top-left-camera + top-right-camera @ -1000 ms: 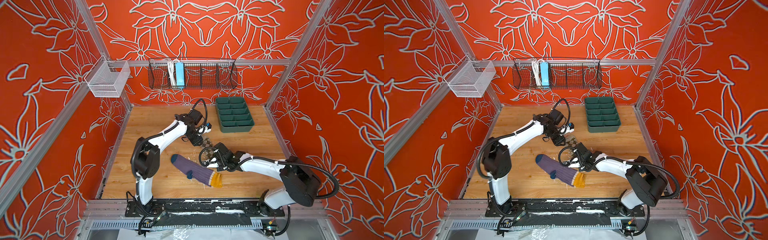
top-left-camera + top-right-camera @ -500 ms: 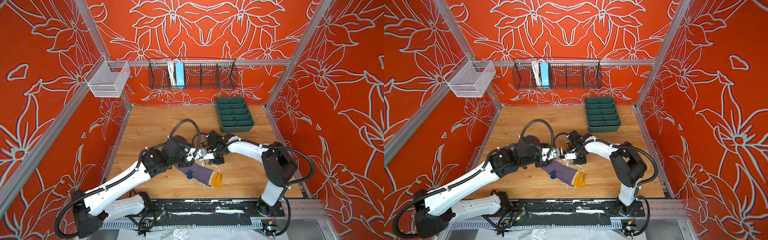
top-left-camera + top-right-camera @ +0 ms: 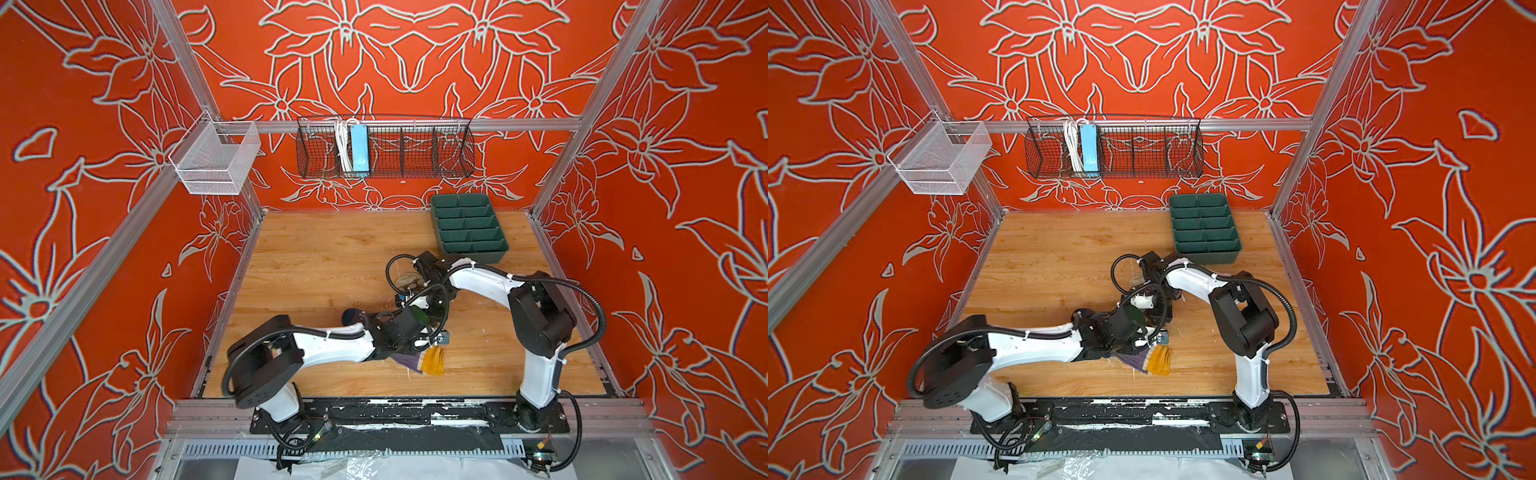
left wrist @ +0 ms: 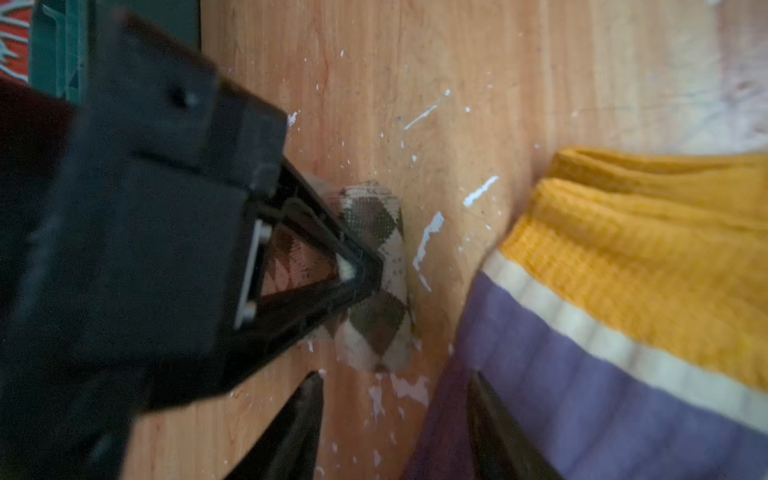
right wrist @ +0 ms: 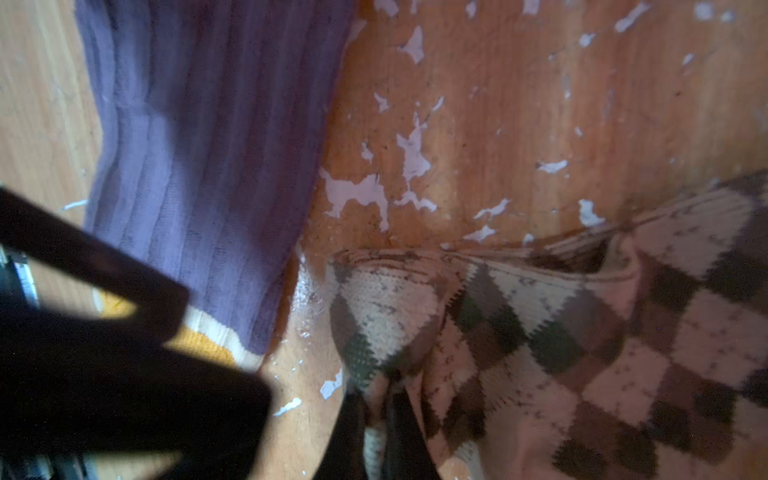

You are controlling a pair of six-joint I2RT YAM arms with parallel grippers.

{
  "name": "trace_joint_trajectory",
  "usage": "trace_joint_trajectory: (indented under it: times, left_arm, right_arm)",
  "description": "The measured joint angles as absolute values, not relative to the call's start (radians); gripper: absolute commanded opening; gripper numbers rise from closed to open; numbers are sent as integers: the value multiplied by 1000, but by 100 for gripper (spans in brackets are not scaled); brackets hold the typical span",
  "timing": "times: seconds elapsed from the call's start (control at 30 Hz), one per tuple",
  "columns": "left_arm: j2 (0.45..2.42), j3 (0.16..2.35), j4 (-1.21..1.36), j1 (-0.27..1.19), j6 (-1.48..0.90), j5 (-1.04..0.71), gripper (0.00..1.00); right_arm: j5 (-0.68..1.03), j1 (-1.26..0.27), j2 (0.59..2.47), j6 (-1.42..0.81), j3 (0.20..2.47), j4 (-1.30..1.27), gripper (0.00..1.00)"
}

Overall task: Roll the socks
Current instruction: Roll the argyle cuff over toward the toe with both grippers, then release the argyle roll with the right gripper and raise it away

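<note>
The purple ribbed sock (image 3: 409, 360) lies flat near the table's front, its mustard cuff (image 3: 433, 360) toward the right; my left arm covers most of it in both top views. My left gripper (image 4: 395, 376) is open low over the wood, one fingertip (image 4: 494, 419) on the purple sock's (image 4: 602, 399) edge near the cuff. The beige argyle sock (image 5: 561, 332) lies bunched behind it, partly showing in a top view (image 3: 406, 279). My right gripper (image 5: 376, 432) is shut on a fold of the argyle sock (image 4: 374, 257), close to the left gripper.
A green divided tray (image 3: 469, 226) stands at the back right of the wooden table (image 3: 316, 266). A black wire basket (image 3: 386, 147) and a white mesh basket (image 3: 216, 160) hang on the walls. White flecks of worn surface dot the wood.
My left gripper came from the back middle forward to the purple sock's cuff end, and its jaws stand wider. My right gripper, still shut on the argyle sock, shifted slightly back.
</note>
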State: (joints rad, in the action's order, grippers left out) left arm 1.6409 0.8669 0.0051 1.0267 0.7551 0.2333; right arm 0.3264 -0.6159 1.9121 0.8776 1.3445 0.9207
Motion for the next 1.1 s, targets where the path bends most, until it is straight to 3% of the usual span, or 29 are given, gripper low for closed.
trace_joint_trajectory:
  times: [0.4, 0.5, 0.6, 0.7, 0.87, 1.1]
  left_arm:
    - [1820, 925, 125, 1028, 665, 346, 50]
    - [1843, 931, 153, 1031, 658, 358, 33]
    - [1867, 939, 166, 1036, 666, 379, 9]
    - [1872, 958, 137, 1038, 667, 385, 0]
    - [1873, 984, 83, 1032, 649, 371, 0]
    - [1863, 1006, 29, 1002, 611, 298, 0]
  right_arm:
    - [336, -581, 1912, 876, 1345, 936, 0]
    - [336, -577, 1912, 878, 1345, 934, 0]
    - [331, -578, 1911, 877, 1345, 937, 1]
    - [325, -578, 1909, 877, 1344, 939, 3]
    - [326, -575, 1886, 858, 1326, 925, 25]
    - [346, -551, 1779, 790, 1299, 879, 48]
